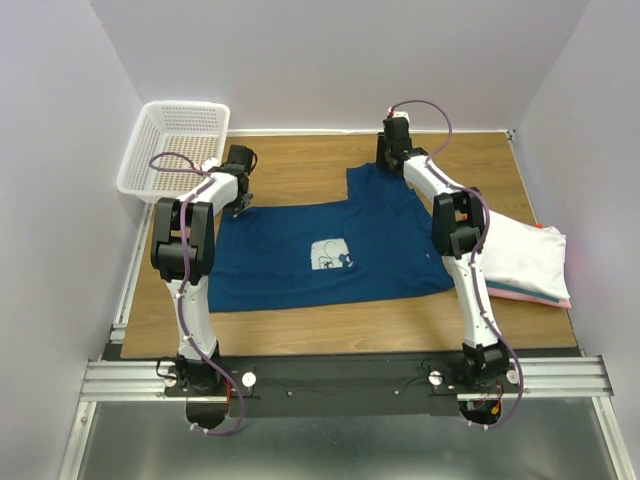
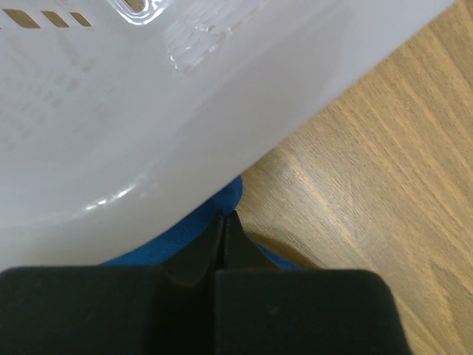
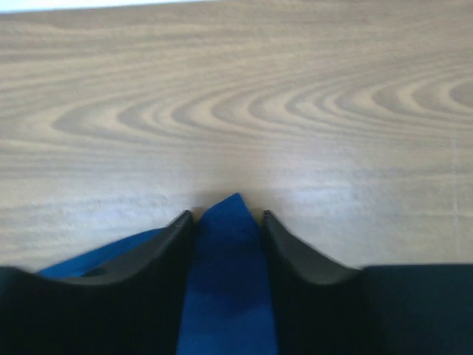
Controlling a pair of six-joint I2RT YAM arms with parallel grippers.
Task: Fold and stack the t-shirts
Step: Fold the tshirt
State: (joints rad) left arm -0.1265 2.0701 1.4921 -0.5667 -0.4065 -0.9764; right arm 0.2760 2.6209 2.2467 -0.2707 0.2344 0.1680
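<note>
A tee corner sits pinched, mostly hidden, in the left pincer.

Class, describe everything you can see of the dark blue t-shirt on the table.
The dark blue t-shirt lies mostly flat on the wooden table, soft knit fabric, with a small white square print at its middle. Its far right part juts toward the back wall. The left gripper is shut on its far left edge beside the basket; the right gripper straddles a far corner, fabric between its fingers.

You are looking at a lab test cell, plain white walls (image 1: 330, 60) enclosing a wooden table (image 1: 300, 170), arms bolted to an aluminium rail (image 1: 340, 378).
</note>
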